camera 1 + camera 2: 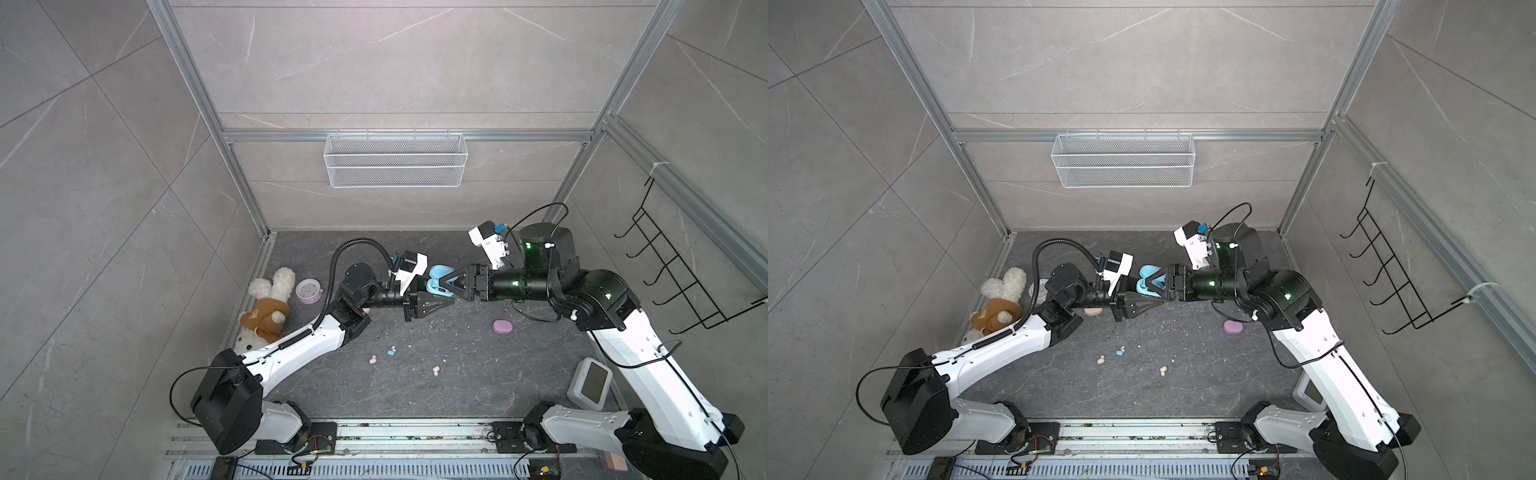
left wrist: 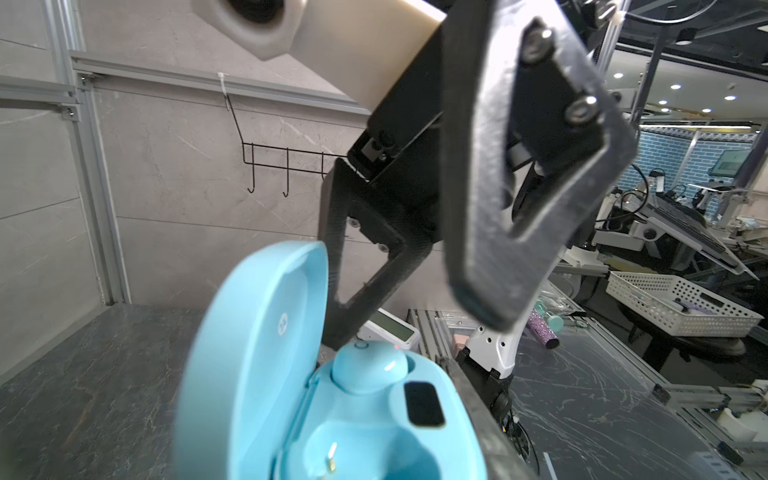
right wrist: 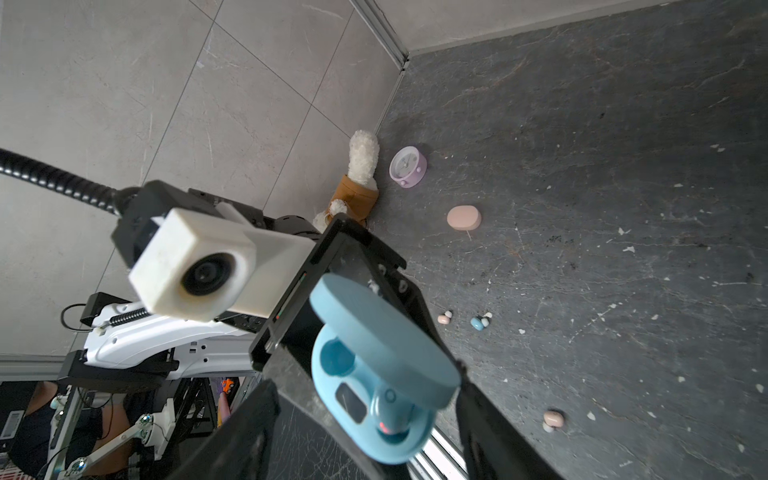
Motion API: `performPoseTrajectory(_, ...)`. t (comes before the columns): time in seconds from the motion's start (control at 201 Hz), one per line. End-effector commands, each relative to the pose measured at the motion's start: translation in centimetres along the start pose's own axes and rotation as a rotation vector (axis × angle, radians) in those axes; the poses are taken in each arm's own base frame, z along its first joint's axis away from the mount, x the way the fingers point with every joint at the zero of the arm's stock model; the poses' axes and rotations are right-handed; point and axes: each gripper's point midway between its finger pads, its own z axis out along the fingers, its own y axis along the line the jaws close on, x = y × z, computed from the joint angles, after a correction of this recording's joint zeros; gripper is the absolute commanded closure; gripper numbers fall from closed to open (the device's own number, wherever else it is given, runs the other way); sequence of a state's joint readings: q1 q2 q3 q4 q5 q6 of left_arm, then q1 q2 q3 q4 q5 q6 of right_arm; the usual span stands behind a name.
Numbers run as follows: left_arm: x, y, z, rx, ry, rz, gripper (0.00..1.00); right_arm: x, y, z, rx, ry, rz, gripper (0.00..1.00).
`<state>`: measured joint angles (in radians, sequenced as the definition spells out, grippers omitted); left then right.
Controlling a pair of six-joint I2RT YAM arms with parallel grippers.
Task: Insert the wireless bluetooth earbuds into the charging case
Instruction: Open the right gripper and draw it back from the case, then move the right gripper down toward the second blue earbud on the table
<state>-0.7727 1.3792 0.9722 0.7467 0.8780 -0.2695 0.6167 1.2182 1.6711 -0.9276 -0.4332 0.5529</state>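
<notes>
A light blue charging case hangs lid-open above the back middle of the floor, and my left gripper is shut on its base. One blue earbud sits in a socket, with a red light showing beside it. The other socket is bare. My right gripper is open, its fingers standing apart on either side of the case. Loose earbuds lie on the floor: a pink one, a blue one and another pink one.
A shut lilac case lies right of centre and a shut pink case lies under the left arm. A plush toy and lilac clock are at the left wall, and a white screen device at front right. White specks litter the floor.
</notes>
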Motion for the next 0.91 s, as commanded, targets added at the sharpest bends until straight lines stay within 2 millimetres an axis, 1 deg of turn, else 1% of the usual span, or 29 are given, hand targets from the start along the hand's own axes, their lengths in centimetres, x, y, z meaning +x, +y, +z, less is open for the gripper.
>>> performPoseTrajectory(0.0,-2.6,-1.8,-0.5,0.036,-0.055,0.082,0.72,-0.6,1.0,-1.1,-0.024,-0.032,-0.033,0.29)
performPoseTrajectory(0.129,-1.8,-0.8,-1.1,-0.014,-0.042,0.062,0.73,0.1,2.5,-1.7,-0.100,-0.014,-0.036,0.29)
performPoseTrajectory(0.244,-1.1,0.2,-2.2,-0.065,-0.035,0.044,0.72,0.4,3.0,-2.2,-0.125,-0.015,-0.027,0.28)
performPoseTrajectory(0.358,-0.6,1.0,-3.8,-0.127,-0.020,0.027,0.73,1.5,1.9,-1.8,-0.092,0.009,0.003,0.28)
performPoseTrajectory(0.433,-0.5,1.2,-5.1,-0.170,-0.011,0.023,0.73,2.3,0.5,-1.1,-0.054,0.018,0.040,0.28)
performPoseTrajectory(0.493,-0.3,1.1,-6.1,-0.205,0.002,0.017,0.73,3.0,-1.0,-0.1,-0.020,0.026,0.076,0.28)
performPoseTrajectory(0.572,0.0,0.7,-7.3,-0.245,0.017,0.008,0.73,4.3,-3.3,1.5,0.040,0.044,0.129,0.28)
performPoseTrajectory(0.612,0.0,0.5,-8.0,-0.267,0.021,0.007,0.73,4.9,-4.9,2.2,0.088,0.050,0.161,0.28)
performPoseTrajectory(0.717,0.2,-0.3,-9.3,-0.315,0.035,0.000,0.73,7.2,-8.3,5.0,0.174,0.096,0.245,0.29)
performPoseTrajectory(0.737,0.3,-0.4,-9.5,-0.324,0.039,-0.004,0.73,7.5,-8.7,5.4,0.186,0.103,0.258,0.29)
performPoseTrajectory(0.801,0.5,-1.0,-10.1,-0.344,0.049,-0.008,0.73,9.3,-10.1,7.7,0.234,0.140,0.309,0.30)
performPoseTrajectory(0.861,0.7,-1.4,-10.6,-0.360,0.054,-0.009,0.73,10.6,-10.3,10.2,0.255,0.181,0.301,0.30)
performPoseTrajectory(0.901,0.8,-1.7,-10.9,-0.369,0.056,-0.008,0.73,11.8,-11.0,11.7,0.304,0.226,0.302,0.31)
